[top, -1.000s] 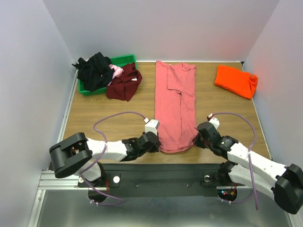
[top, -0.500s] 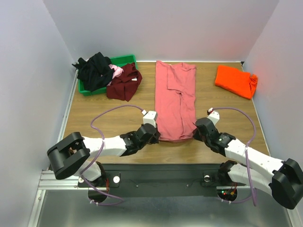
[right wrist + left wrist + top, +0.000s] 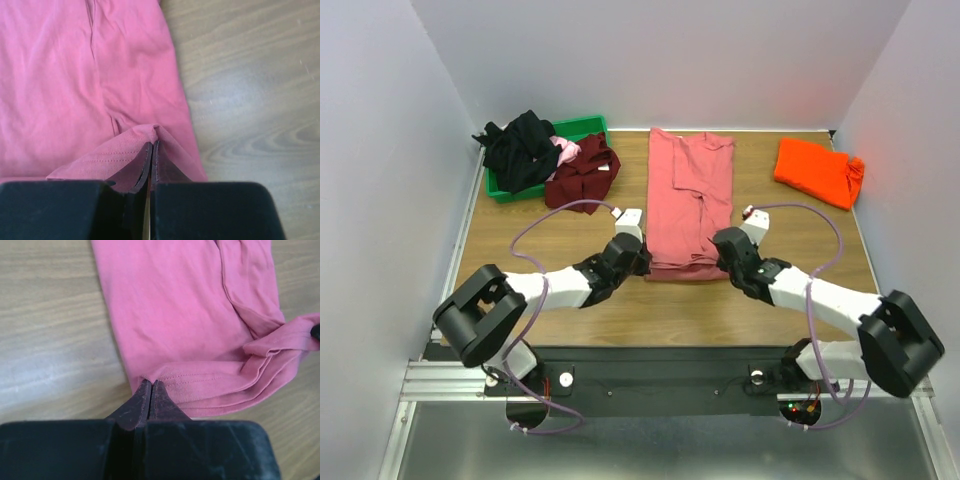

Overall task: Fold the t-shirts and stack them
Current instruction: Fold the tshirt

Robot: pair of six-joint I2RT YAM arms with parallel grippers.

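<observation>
The left fingers [image 3: 140,405] and right fingers [image 3: 162,171] each pinch a hem corner of the salmon-pink t-shirt [image 3: 690,195], whose body lies flat ahead of them on the tabletop [image 3: 535,250]. They have carried the hem forward, so the bottom-up fold is under way.
</observation>
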